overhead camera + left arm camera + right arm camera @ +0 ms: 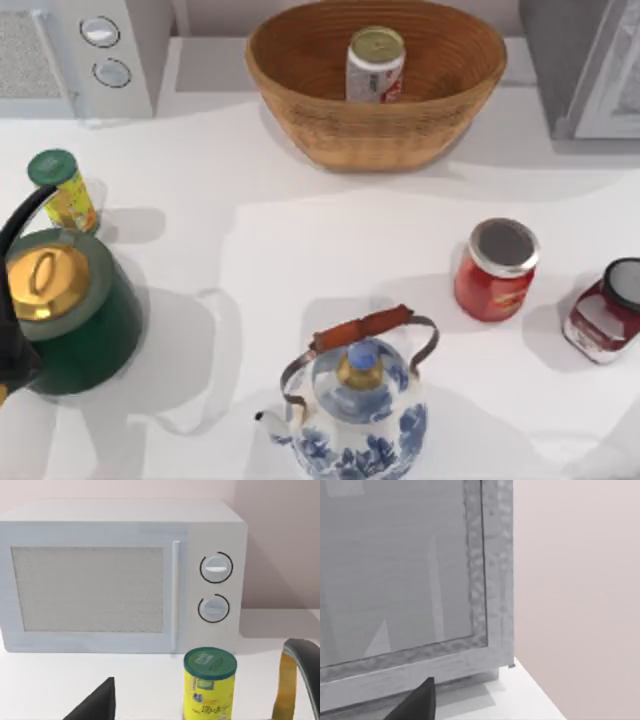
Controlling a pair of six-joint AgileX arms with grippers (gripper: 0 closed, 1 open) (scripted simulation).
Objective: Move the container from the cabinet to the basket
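The container [375, 64], a whitish can with red markings and a dull gold top, stands upright inside the wicker basket [300, 110] at the back middle of the table. Nothing holds it. The grey cabinet [585, 70] with its pale-framed door [485, 580] sits at the back right corner. My left arm [12, 365] is at the table's left edge beside the green kettle, and a dark part of my left gripper [95, 705] faces the microwave. A dark part of my right gripper [415, 702] hangs close in front of the cabinet door's lower corner.
A white microwave [80, 55] stands at the back left, with a yellow can with a green cap [62, 190] before it. A green kettle [65, 310] is at the left, a blue-and-white teapot [355, 410] at the front middle, and two red jars [497, 270] [610, 310] at the right.
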